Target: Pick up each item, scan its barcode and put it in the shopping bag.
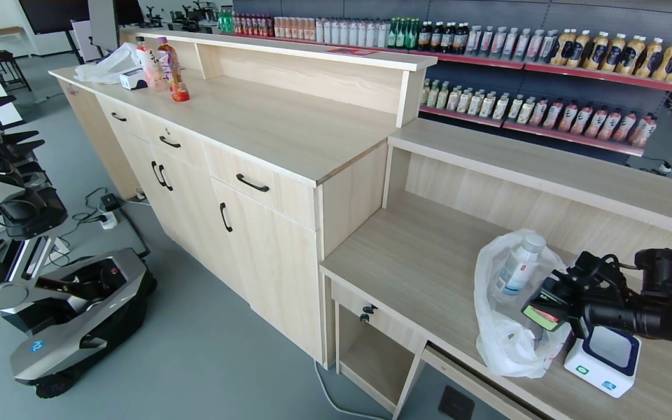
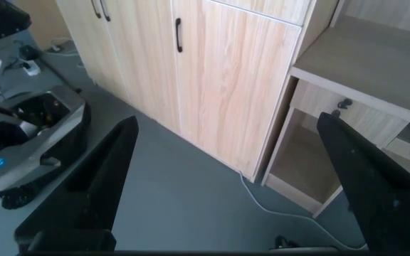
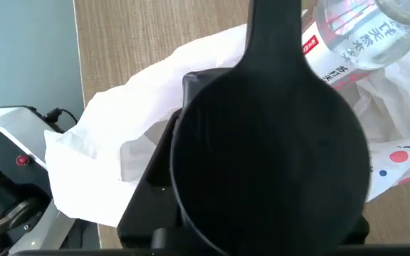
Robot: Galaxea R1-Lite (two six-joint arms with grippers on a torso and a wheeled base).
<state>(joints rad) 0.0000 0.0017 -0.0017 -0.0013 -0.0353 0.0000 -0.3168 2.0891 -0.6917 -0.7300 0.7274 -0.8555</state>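
A white shopping bag [image 1: 502,335] lies open on the low wooden desk [image 1: 412,262], with a clear bottle [image 1: 518,265] inside it. My right gripper [image 1: 549,309] hovers at the bag's right edge, shut on a dark item with a red and green label [image 1: 541,315]. In the right wrist view that dark item [image 3: 269,156] hides the fingers, and the bag [image 3: 112,163] and clear bottle [image 3: 354,43] lie behind it. A white barcode scanner [image 1: 603,351] stands just right of the bag. My left gripper [image 2: 226,206] hangs open over the grey floor, holding nothing.
A taller counter [image 1: 266,122] runs to the left, carrying two bottles [image 1: 167,67], another bag [image 1: 105,64] and a second scanner [image 1: 133,79]. Drink shelves [image 1: 546,76] line the back wall. Another robot's base [image 1: 73,309] and cables sit on the floor at left.
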